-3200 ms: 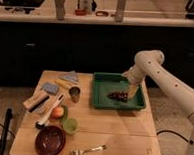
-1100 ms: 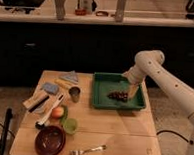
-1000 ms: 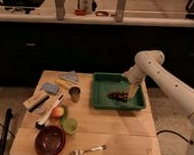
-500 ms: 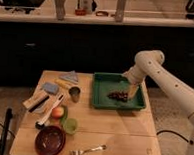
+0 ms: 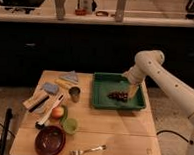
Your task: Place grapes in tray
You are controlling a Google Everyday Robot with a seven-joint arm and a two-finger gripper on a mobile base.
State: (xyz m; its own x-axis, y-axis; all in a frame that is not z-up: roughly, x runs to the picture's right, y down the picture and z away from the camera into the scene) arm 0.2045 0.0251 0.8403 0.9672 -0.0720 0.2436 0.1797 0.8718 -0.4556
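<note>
The grapes (image 5: 117, 96), a small dark purple-brown bunch, lie inside the dark green tray (image 5: 102, 97) toward its right side. The tray stands on the right rear part of the wooden table. My gripper (image 5: 134, 91) hangs from the white arm over the tray's right side, just right of the grapes and slightly above them.
On the table's left stand a dark red bowl (image 5: 50, 140), a round orange-red fruit (image 5: 57, 111), a small green cup (image 5: 70, 125), a metal cup (image 5: 75, 94), blue cloths (image 5: 51, 88) and boxes. A fork (image 5: 88, 151) lies near the front edge. A dark counter stands behind.
</note>
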